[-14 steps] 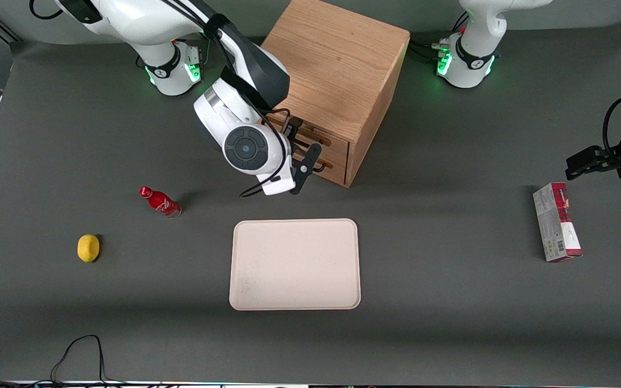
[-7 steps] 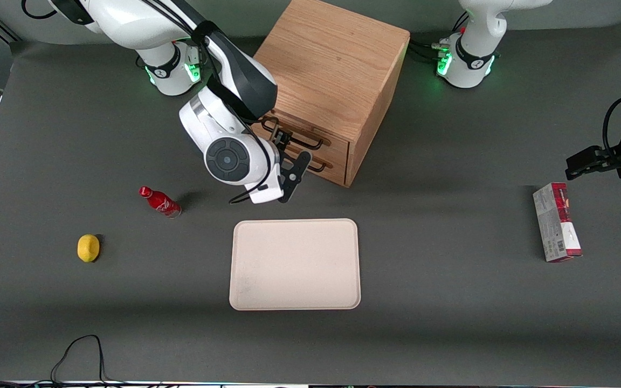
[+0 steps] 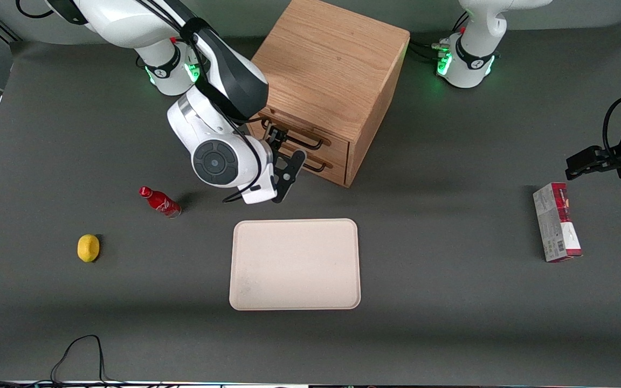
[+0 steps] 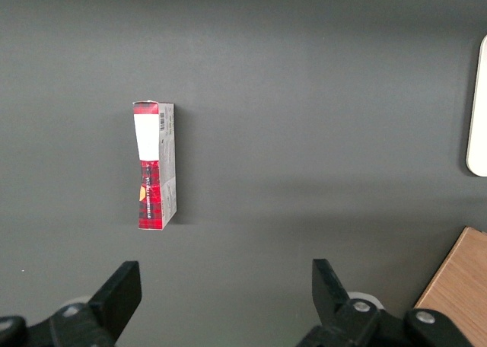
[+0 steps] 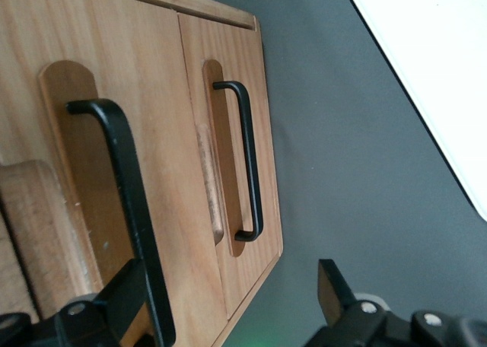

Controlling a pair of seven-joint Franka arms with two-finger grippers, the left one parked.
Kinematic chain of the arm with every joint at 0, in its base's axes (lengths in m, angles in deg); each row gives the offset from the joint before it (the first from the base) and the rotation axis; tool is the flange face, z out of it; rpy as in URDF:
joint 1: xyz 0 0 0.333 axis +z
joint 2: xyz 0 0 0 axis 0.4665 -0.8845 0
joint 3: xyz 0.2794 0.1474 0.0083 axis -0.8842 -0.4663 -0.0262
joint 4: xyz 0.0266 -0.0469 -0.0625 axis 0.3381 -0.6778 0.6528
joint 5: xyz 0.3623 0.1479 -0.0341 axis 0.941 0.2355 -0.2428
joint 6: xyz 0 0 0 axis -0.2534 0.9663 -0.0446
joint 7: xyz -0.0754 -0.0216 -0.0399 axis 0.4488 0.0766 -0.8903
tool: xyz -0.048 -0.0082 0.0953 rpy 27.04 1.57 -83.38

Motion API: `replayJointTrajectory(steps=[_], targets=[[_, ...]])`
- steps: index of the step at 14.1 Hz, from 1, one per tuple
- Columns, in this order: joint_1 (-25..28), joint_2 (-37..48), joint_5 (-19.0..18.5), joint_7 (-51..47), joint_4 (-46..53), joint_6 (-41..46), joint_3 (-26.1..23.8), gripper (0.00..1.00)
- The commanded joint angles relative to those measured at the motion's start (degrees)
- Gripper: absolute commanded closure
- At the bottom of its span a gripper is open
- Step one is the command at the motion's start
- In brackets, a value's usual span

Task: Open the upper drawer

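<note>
Your gripper [image 3: 282,157] is at the cabinet [image 3: 337,59] front with its fingers spread wide, clamped on nothing. The upper drawer's handle [image 3: 302,141] runs between them.

Over the last second the wrist has swung toward the working arm's end of the table. That carried the gripper slightly toward the handle's end on that side. The handle's other end sits where it did, so you should read the upper drawer [image 3: 310,133] as barely moved, if at all. It is still in the cabinet above the lower drawer [image 3: 335,164], so the pull itself remains to be done.

From the front, the wrist housing covers much of the contact, so you cannot tell how the bar sits in the gripper. The right wrist view settles that. In it, the gripper [image 5: 228,278] is plainly open and the black handle [image 5: 129,202] lies right against one finger [image 5: 125,290], well apart from the other. Expect a hooked pull rather than a pinch. That view also shows the lower handle [image 5: 249,164] untouched and a corner of the pale tray [image 5: 434,73] nearer the front camera.
</note>
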Motion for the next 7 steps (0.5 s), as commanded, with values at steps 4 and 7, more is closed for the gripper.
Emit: replayJointTrajectory(steps=[4, 7], targets=[[-0.2, 0.3, 2.4, 1.5, -0.5, 2.3, 0.0, 0.0], [0.1, 0.1, 3.0, 1.6, -1.5, 2.0, -0.2, 0.0]])
